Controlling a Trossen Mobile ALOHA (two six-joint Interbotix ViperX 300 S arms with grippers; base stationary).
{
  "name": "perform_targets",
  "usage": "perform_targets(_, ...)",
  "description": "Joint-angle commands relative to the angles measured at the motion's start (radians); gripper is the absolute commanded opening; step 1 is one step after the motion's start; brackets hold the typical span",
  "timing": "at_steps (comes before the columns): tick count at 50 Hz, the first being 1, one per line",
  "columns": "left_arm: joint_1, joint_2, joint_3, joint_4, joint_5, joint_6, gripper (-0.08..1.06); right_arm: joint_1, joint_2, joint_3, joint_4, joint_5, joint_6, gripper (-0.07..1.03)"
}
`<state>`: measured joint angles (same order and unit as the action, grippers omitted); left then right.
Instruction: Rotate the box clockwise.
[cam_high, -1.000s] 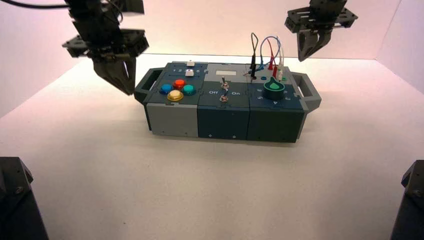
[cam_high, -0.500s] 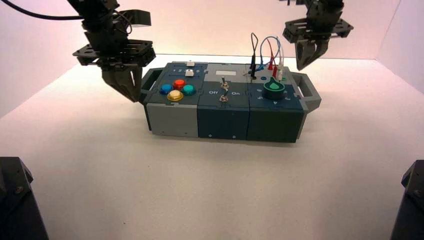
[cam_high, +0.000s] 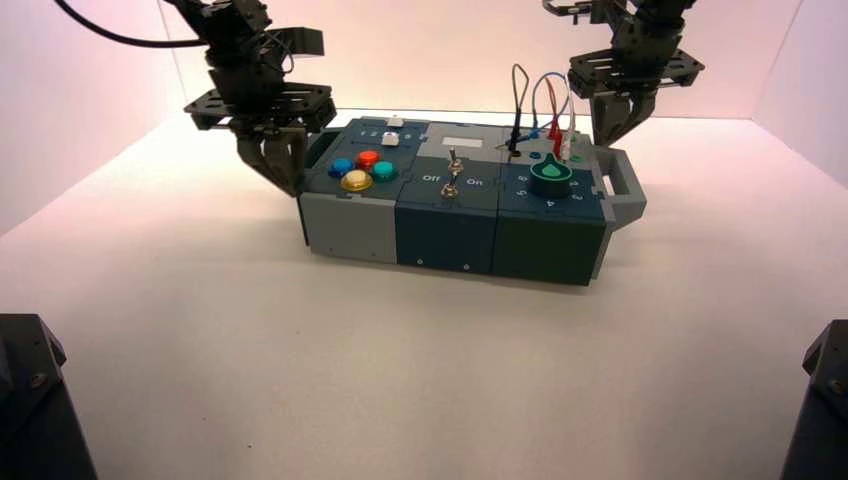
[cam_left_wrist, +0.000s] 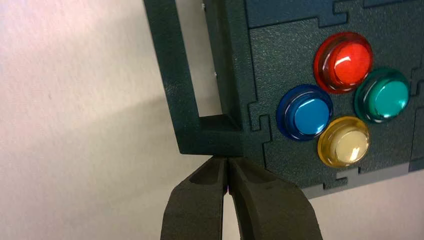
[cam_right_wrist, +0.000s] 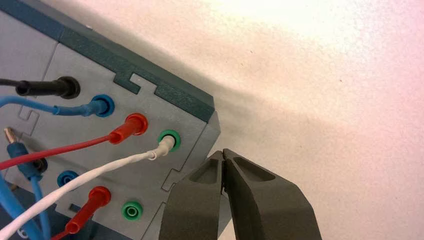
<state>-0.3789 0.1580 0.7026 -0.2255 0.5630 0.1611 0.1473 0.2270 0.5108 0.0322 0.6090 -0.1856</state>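
The box (cam_high: 448, 238), a long dark-teal and grey panel box, lies across the middle of the table, its left end turned slightly away from me. My left gripper (cam_high: 279, 178) is shut, and its tips (cam_left_wrist: 227, 160) press on the near corner of the left end handle (cam_left_wrist: 172, 75), beside the blue button (cam_left_wrist: 307, 112) and yellow button (cam_left_wrist: 345, 145). My right gripper (cam_high: 607, 134) is shut too, its tips (cam_right_wrist: 222, 154) at the box's far right corner, next to the green socket holding the white wire (cam_right_wrist: 100, 170).
Looping wires (cam_high: 540, 95) rise from the box's far right part, close to my right gripper. A green dial (cam_high: 551, 180) and toggle switches (cam_high: 451, 175) sit on top. White walls close in behind and on both sides. Dark arm bases stand at both near corners.
Both grippers came down to the box's ends, the left one moving right against the handle. The box's left end has swung away from me, a small clockwise turn.
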Motion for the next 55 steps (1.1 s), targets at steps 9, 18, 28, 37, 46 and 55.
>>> perform_targets(9, -0.003, 0.035, -0.147, 0.005, -0.037, 0.000, -0.03, 0.009, -0.038, 0.032, 0.002, 0.006, -0.009, -0.02)
perform_targets(18, 0.006, 0.098, -0.224, 0.008, -0.037, 0.003, -0.03, 0.012, -0.055, 0.067, 0.011, 0.005, -0.008, -0.02)
perform_targets(28, 0.009, 0.167, -0.308, 0.009, -0.048, 0.014, -0.03, 0.023, -0.092, 0.121, 0.029, 0.005, -0.005, -0.02)
perform_targets(37, 0.009, 0.196, -0.356, 0.011, -0.048, 0.015, -0.03, 0.034, -0.135, 0.178, 0.054, -0.008, 0.008, -0.02)
perform_targets(46, 0.009, 0.196, -0.377, 0.011, -0.048, 0.015, -0.03, 0.049, -0.156, 0.213, 0.080, -0.011, 0.008, -0.02)
perform_targets(55, 0.012, 0.195, -0.388, 0.012, -0.048, 0.023, -0.03, 0.080, -0.176, 0.245, 0.091, -0.011, 0.011, -0.02)
